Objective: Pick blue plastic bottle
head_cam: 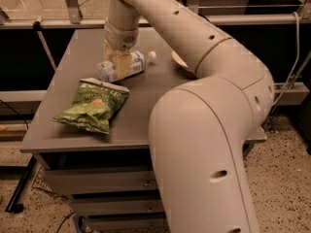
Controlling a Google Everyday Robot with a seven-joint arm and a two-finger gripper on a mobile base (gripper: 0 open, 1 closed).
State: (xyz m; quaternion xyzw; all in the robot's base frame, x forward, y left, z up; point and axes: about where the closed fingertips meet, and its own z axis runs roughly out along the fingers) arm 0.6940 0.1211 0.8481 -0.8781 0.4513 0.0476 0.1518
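The blue plastic bottle (130,66) lies on its side on the grey table (146,106) at the back middle, its white cap (152,56) pointing right. My gripper (118,63) is down on the bottle's middle, reaching from above and covering part of its label. The bottle rests on the table top. The green chip bag (93,105) lies in front of the bottle, towards the left front of the table.
A white bowl (179,62) sits at the back right, mostly hidden behind my arm. My large arm link (204,144) fills the right front of the view. Drawers (97,183) are below the table. A rail runs behind the table.
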